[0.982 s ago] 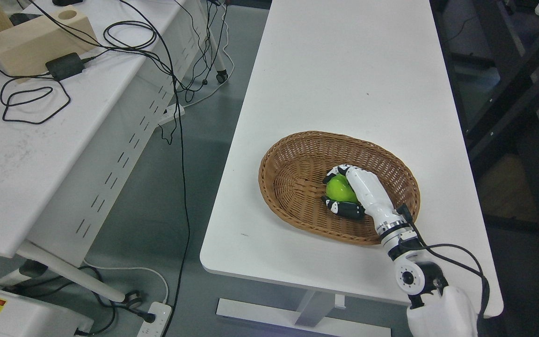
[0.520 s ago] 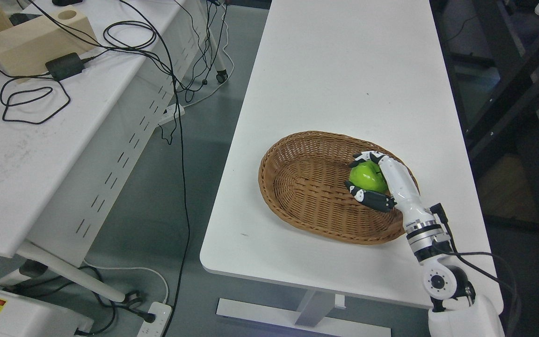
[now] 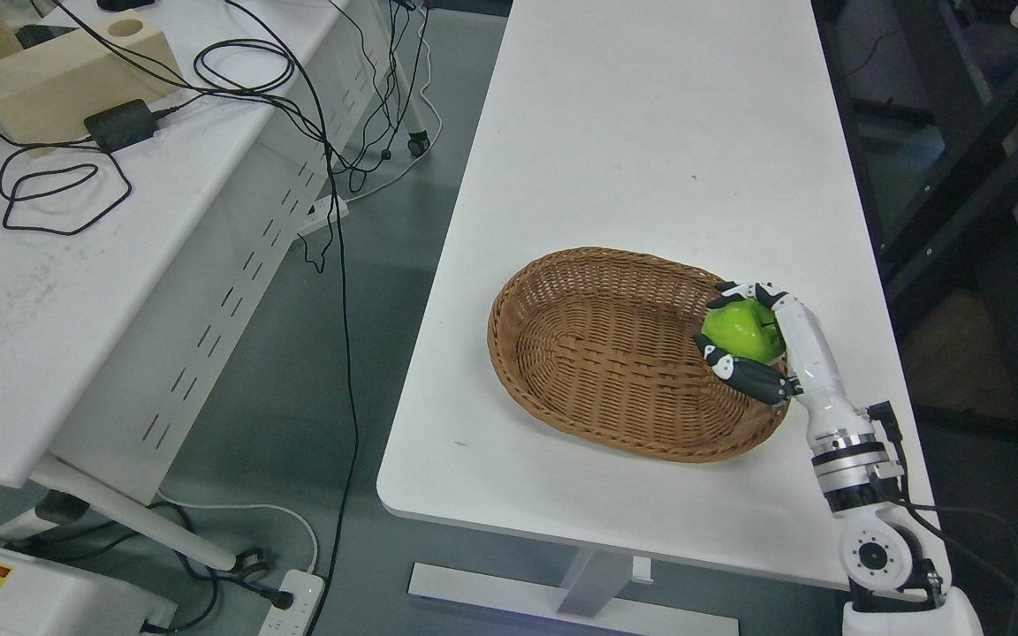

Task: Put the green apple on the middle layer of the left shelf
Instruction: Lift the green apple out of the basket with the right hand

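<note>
Head view. Right hand (image 3: 752, 340): fingers curled around the green apple (image 3: 744, 330), thumb and lower digits under it, upper fingertips (image 3: 743, 289) hooked over its top; arm entering from the lower right. Green apple: in the grasp, raised above the right end of the wicker basket (image 3: 597, 344), over the rim there and apparently clear of the weave. Basket: otherwise bare inside, lying left of the hand on the white tabletop (image 3: 650, 159). Stage, as judged: pick-up done, carry and placement outstanding; left shelf middle layer not identifiable in this view, so the whole transfer remains. Left hand: out of sight. Surroundings: long clear stretch of tabletop beyond the hand; dark frame members (image 3: 968, 177) to the right of the hand, across a gap, too dim to identify. Far to the left, across a floor aisle, a second tabletop (image 3: 76, 291) bearing a wooden block (image 3: 67, 79), a black power adapter (image 3: 120, 125) and loose black cables (image 3: 235, 66), some trailing to the floor. Obstructions, as judged: near basket rim just under the fruit; hanging cables and the second tabletop likely in the way of a leftward route.
</note>
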`<state>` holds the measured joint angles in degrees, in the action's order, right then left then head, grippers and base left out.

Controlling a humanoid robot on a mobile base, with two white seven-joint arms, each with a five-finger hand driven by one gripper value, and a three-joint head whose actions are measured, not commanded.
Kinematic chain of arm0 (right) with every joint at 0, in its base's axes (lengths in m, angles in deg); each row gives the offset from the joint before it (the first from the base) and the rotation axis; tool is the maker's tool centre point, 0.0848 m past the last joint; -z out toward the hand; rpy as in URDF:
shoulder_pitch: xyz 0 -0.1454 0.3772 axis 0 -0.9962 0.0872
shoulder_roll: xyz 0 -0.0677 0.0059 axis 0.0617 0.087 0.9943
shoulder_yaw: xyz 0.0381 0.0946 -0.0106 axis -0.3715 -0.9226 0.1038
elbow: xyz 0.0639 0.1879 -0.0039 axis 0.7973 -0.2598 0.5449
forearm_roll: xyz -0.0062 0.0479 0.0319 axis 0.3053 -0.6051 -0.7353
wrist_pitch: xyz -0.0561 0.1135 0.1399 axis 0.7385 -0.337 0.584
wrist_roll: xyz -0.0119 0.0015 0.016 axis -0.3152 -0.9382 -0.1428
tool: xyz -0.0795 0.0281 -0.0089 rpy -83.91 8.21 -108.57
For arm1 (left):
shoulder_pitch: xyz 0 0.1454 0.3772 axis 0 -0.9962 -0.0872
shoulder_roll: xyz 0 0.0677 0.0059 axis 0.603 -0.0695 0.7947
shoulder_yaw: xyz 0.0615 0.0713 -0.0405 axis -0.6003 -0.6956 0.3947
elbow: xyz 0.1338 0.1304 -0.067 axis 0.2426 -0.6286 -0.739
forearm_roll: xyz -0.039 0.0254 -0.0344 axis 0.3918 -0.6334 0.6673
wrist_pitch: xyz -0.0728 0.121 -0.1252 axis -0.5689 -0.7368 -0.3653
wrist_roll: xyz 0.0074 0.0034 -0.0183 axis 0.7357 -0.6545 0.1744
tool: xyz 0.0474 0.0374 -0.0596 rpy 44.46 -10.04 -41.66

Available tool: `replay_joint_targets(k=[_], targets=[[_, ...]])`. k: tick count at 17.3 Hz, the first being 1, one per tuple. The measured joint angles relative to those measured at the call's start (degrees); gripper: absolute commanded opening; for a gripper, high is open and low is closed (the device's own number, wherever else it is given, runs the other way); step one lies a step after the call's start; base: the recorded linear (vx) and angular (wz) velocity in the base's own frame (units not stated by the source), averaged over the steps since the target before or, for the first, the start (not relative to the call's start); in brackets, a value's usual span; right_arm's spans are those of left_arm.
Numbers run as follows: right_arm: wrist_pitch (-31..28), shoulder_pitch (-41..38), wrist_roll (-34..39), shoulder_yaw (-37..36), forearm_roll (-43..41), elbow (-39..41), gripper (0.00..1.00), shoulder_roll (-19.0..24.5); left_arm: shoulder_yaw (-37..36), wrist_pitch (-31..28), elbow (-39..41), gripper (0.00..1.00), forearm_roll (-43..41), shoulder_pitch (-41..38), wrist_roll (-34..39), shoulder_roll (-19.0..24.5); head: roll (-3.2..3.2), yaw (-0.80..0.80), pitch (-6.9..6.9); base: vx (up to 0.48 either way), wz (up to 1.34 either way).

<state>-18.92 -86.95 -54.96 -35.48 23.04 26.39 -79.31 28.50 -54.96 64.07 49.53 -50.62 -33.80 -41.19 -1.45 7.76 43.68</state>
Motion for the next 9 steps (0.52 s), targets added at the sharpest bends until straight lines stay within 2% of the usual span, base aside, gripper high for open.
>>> replay_joint_targets(k=[9], targets=[[1.0,-2.7,-2.7,-3.4,-1.2,2.3,0.0,0.8,0.0,-0.2,0.0,1.0,0.0,0.0,0.0,0.0,0.0,0.0,0.0,-0.013,-0.01]])
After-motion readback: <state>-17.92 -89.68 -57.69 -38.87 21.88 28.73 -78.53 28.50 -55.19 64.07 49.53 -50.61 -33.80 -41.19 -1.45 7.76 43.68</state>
